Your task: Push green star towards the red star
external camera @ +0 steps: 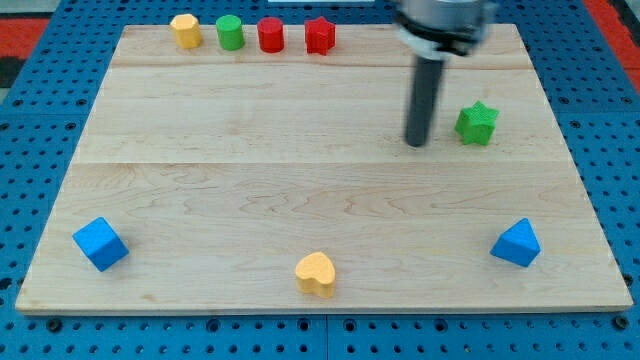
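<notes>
The green star [477, 123] lies on the wooden board at the view's right, in the upper half. The red star [319, 35] sits near the view's top edge, right of centre-left, at the end of a row of blocks. My tip [416, 143] moves over the board just left of the green star and slightly below it, with a small gap between them. The dark rod rises from the tip toward the view's top.
In the top row, from left: a yellow block [185, 30], a green cylinder [231, 32], a red cylinder [271, 35]. A blue cube [100, 243] lies at bottom left, a yellow heart [316, 273] at bottom centre, a blue block [516, 243] at bottom right.
</notes>
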